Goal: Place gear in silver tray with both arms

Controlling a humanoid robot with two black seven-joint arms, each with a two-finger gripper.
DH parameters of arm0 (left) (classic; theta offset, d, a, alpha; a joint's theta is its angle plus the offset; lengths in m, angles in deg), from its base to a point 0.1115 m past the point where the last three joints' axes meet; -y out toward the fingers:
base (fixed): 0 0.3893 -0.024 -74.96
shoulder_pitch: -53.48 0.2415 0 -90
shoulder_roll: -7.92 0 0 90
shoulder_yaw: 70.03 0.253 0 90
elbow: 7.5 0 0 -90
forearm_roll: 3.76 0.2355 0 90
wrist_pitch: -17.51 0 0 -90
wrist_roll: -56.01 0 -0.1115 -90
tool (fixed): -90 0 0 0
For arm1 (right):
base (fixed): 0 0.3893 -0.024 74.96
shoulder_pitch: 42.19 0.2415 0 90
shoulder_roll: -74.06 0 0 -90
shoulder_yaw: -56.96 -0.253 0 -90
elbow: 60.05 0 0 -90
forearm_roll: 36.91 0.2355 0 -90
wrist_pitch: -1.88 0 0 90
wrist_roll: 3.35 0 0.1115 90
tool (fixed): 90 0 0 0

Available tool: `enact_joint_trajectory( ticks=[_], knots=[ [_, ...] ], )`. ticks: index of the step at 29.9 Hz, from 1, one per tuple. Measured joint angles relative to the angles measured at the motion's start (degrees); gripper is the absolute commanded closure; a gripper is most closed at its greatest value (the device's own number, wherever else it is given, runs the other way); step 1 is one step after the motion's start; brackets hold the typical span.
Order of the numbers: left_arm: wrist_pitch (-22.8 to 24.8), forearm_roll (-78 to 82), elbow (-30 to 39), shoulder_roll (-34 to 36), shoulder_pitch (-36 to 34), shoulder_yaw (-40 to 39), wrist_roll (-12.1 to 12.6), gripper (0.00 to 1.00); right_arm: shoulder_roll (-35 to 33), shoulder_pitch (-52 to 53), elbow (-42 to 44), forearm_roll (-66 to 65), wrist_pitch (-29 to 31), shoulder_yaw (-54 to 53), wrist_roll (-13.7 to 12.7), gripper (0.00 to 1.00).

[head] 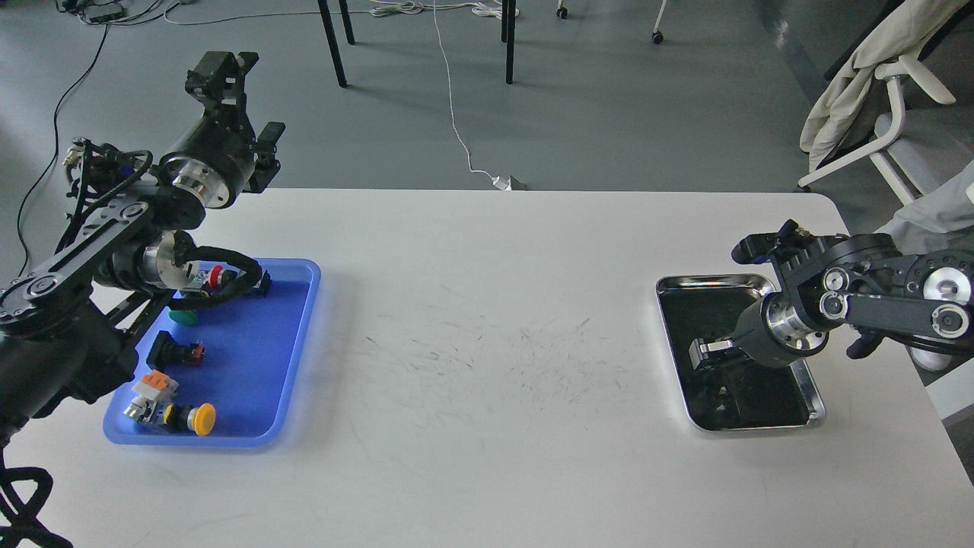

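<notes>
The silver tray (709, 281) lies on the right side of the white table, its dark bottom mirror-like. My right gripper (705, 355) reaches in from the right and hangs low over the middle of the tray. Its fingers are open but dark against the dark bottom, so I cannot tell whether they hold anything. No gear can be made out in the tray or in either gripper. My left gripper (222, 70) is raised high beyond the table's back left edge, above the blue tray. It looks empty, but its fingers cannot be told apart.
A blue plastic tray (297, 335) at the left holds several small parts, among them a yellow push button (201, 419), a red button (216, 274) and a black switch (173, 352). The left arm's cable hangs over its back end. A chair (875, 99) stands beyond the right corner.
</notes>
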Motion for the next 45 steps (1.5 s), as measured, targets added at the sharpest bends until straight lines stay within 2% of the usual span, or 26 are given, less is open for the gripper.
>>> enact_joint_trajectory(
  ticks=[8,12,15,23,29,35,42,45],
  knots=[
    [0.00,0.03,-0.07,0.11,-0.23,0.10,0.00,0.02,-6.68,6.94,-2.33,4.44,-0.02,-8.14,0.00,0.02],
    [0.00,0.03,-0.33,0.30,-0.29,0.05,0.08,0.02,-10.36,7.15,0.73,7.97,-0.01,-19.83,0.00,0.02],
    [-0.01,0.03,-1.18,0.33,-0.46,-0.06,0.09,0.02,-10.49,3.91,5.02,12.15,-0.01,-30.29,0.09,0.02],
    [0.38,-0.35,-2.95,1.01,-1.12,-0.18,0.09,0.02,-7.54,-9.01,17.04,34.69,-0.02,-55.39,2.41,0.02],
    [0.85,-0.82,-4.99,1.44,-1.12,-0.29,0.09,0.02,-5.40,-23.23,20.12,51.00,-0.03,-67.72,4.21,0.02],
    [2.94,-4.99,-7.50,1.16,-0.95,-0.46,-0.07,0.02,0.82,-39.47,20.25,53.13,-0.01,-82.73,4.61,0.02],
    [5.90,-11.46,-10.25,-1.22,-0.64,-3.42,-0.17,0.02,7.75,-46.01,20.08,53.15,-0.01,-91.09,4.53,0.01],
    [6.61,-11.76,-12.06,-2.98,-0.52,-3.88,-1.41,0.02,9.72,-46.99,20.88,53.16,0.00,-94.35,4.67,0.01]
  ],
)
